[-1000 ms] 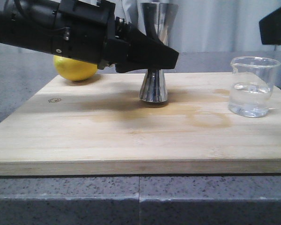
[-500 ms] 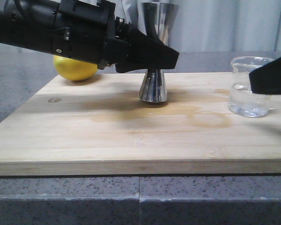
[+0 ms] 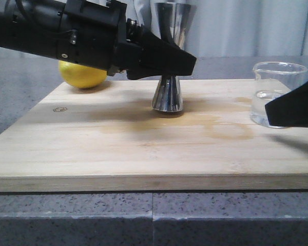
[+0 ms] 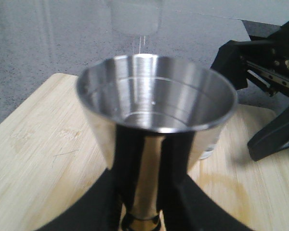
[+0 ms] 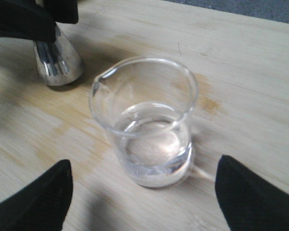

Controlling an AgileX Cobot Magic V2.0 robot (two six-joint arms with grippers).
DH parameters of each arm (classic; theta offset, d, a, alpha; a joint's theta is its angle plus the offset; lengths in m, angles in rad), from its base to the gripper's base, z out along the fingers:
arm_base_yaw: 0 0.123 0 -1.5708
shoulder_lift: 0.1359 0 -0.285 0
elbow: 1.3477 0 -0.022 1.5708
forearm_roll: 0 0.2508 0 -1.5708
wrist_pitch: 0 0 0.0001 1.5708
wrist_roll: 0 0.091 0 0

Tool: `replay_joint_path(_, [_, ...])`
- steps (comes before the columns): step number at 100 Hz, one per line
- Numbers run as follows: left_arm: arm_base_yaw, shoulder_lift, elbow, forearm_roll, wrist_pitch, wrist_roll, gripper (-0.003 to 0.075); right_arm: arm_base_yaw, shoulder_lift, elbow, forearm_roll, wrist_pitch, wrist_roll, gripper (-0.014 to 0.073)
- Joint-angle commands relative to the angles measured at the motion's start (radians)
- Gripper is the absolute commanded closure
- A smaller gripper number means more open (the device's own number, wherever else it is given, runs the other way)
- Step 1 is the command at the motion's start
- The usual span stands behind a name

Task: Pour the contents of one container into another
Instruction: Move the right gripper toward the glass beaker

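The steel hourglass jigger [image 3: 168, 95] stands upright at the middle back of the wooden board [image 3: 143, 148]. My left gripper [image 3: 170, 64] is shut on its narrow waist. In the left wrist view the jigger's wide cup [image 4: 154, 96] looks empty and my left gripper [image 4: 141, 211] clamps the stem below it. The clear glass beaker [image 3: 273, 84] stands at the board's right, about half full of clear liquid. My right gripper [image 3: 291, 110] is open, low in front of the beaker. In the right wrist view the beaker [image 5: 147, 120] sits just ahead of the right gripper [image 5: 143, 166], not touched.
A yellow lemon [image 3: 82, 75] lies at the board's back left, behind the left arm. A faint ring stain [image 3: 228, 129] marks the wood between jigger and beaker. The board rests on a grey speckled counter [image 3: 154, 218].
My right gripper has come down from the upper right edge and now sits low in front of the beaker, covering its lower right part. The left gripper and jigger have not moved.
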Motion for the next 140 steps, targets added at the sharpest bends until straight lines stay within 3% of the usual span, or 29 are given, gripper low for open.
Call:
replay_joint_path(1, [-0.006, -0.039, -0.03, -0.079, 0.07, 0.003, 0.0606, 0.0, -0.024, -0.026, 0.057, 0.007, -0.007, 0.0042])
replay_joint_path(62, [-0.006, -0.039, -0.03, -0.079, 0.07, 0.003, 0.0606, 0.0, -0.213, -0.026, 0.018, -0.02, 0.108, 0.0042])
replay_joint_path(81, [-0.006, -0.039, -0.03, -0.079, 0.07, 0.003, 0.0606, 0.0, -0.249, -0.107, -0.433, -0.023, 0.576, 0.0042])
replay_joint_path(94, [-0.006, -0.039, -0.03, -0.079, 0.07, 0.003, 0.0606, 0.0, -0.253, -0.138, -0.663, 0.017, 0.819, 0.0042])
replay_joint_path(111, [-0.006, -0.039, -0.03, -0.079, 0.07, 0.003, 0.0606, 0.002, -0.311, -0.138, -0.956, -0.066, 1.145, 0.0042])
replay_joint_path(129, [-0.006, -0.039, -0.03, -0.079, 0.07, 0.003, 0.0606, 0.103, -0.416, -0.113, -1.185, -0.147, 1.42, 0.0042])
replay_joint_path(140, [-0.006, -0.039, -0.03, -0.079, 0.07, 0.003, 0.0606, 0.224, -0.425, -0.067, -1.304, -0.267, 1.607, 0.0042])
